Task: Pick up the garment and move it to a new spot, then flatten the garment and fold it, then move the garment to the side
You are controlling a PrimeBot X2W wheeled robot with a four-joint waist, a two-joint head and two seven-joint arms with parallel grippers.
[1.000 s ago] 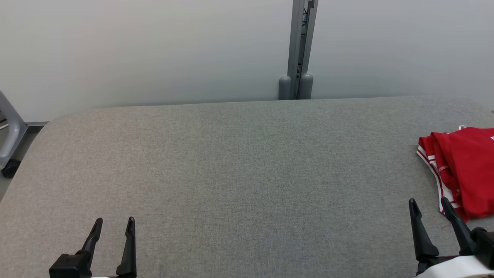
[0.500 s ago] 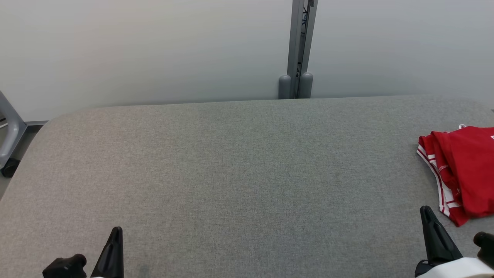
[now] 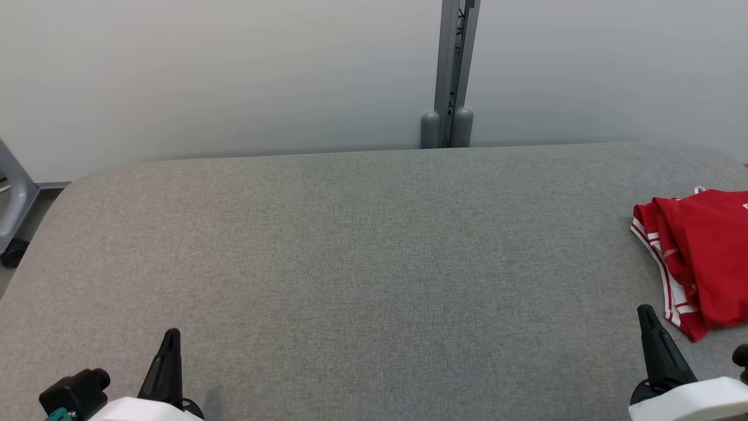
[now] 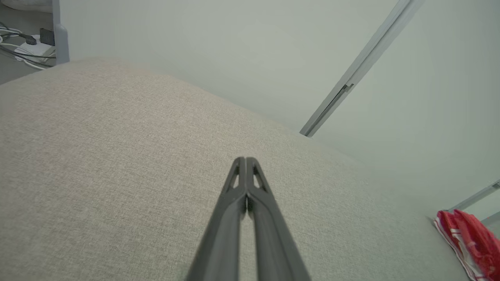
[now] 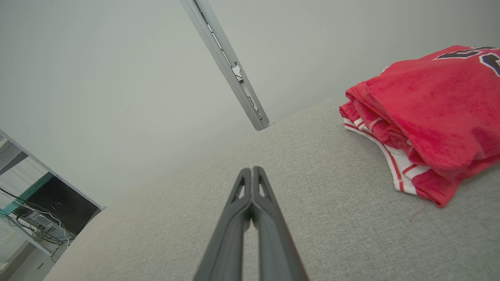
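The grey bench (image 3: 374, 263) carries the folded red garment (image 5: 429, 101) just ahead and to the right of the right pincer (image 5: 252, 171), apart from it. The task looks all but done, so neither arm should snag the pile's striped edge. Both wrist views show the right pincer and left pincer (image 4: 245, 162) clenched on nothing, which the head view leaves unclear, and the right wrist view alone catches dark lettering on top of the garment.
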